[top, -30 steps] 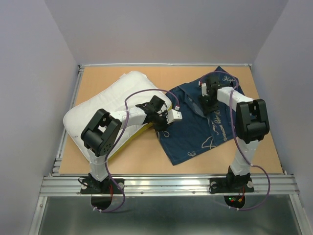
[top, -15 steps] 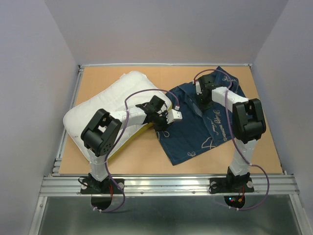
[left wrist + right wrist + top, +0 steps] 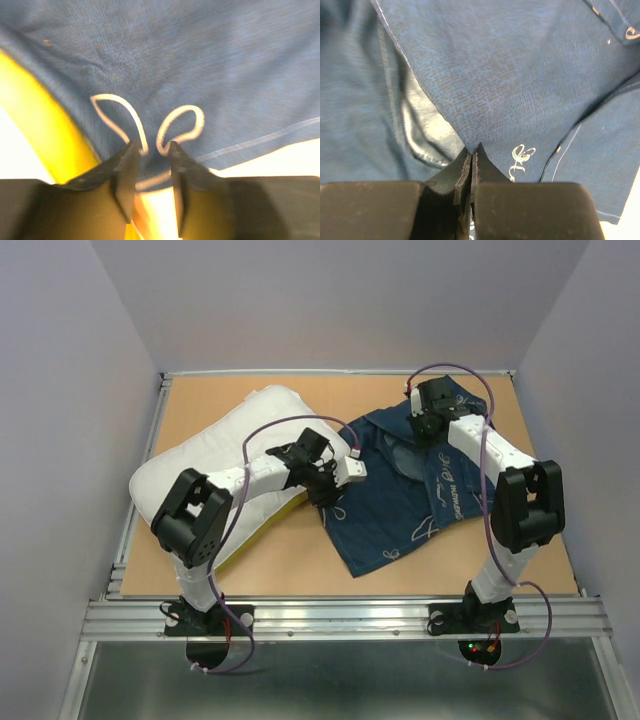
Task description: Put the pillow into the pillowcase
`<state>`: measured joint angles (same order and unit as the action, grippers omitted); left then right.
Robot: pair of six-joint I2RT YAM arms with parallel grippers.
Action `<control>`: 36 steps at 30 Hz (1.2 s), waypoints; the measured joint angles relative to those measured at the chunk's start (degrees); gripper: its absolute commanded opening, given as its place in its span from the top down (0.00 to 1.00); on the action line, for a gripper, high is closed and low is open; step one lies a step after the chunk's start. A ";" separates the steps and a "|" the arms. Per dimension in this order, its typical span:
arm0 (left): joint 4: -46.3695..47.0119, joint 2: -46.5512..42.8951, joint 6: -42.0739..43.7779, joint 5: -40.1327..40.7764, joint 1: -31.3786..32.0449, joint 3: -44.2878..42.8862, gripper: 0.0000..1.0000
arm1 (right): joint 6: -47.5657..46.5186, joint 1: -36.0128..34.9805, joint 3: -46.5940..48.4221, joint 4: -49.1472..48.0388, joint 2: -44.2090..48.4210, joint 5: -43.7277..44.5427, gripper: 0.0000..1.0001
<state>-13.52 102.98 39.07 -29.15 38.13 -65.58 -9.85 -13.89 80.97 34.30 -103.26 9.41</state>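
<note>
**Desk:** Where is the pillow (image 3: 215, 455) from your seat?

**Operator:** I see it flat on the table (image 3: 290, 560), directly left of the pillowcase (image 3: 400, 510) in the top view. Its right edge touches the pillowcase's left edge. None of it is inside the pillowcase.

**Desk:** And the pillowcase itself?

**Operator:** It lies spread out and rumpled, with one corner pointing toward the arm bases. Its far part is bunched and raised where my right arm reaches in.

**Desk:** What is the right gripper (image 3: 472, 150) doing?

**Operator:** I have it at the pillowcase's far end. The fingers are pressed together, with a fold of navy cloth coming out from between the tips, so it is clamped on the pillowcase. A small piece of white script lettering (image 3: 520, 155) sits on the cloth just beside the pinch.

**Desk:** And the left gripper (image 3: 152, 147)?

**Operator:** It is at the pillowcase's left edge, where that edge meets the pillow. The fingers stand a narrow gap apart and I see nothing held between them. The tips point at two white drawn loops (image 3: 182, 127) on the cloth. The pillow's yellow band (image 3: 47, 127) shows just past the pillowcase's hem. I cannot tell whether the tips touch the cloth.
</note>
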 measured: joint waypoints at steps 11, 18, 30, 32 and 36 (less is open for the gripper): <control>-7.21 -16.59 -6.19 -1.38 -7.21 -8.37 0.01 | 0.31 0.00 0.70 2.84 3.02 -7.10 0.99; -8.04 -11.69 -3.89 8.63 -18.29 -8.39 0.01 | 0.50 0.00 0.68 4.42 3.02 -8.02 0.99; -6.32 7.15 1.81 13.60 -22.86 -16.85 0.02 | 1.09 0.00 0.70 5.75 3.02 -8.92 0.99; -4.87 8.57 3.19 12.79 -22.86 -16.85 0.19 | 1.18 0.02 0.70 5.88 2.99 -9.51 0.99; -4.50 10.12 6.49 9.90 -23.06 -16.90 0.73 | 1.64 0.02 0.70 6.19 2.97 -10.88 1.00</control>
<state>-18.02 113.10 45.56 -19.25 15.07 -82.48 -8.21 -13.87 81.67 40.49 -100.29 -1.48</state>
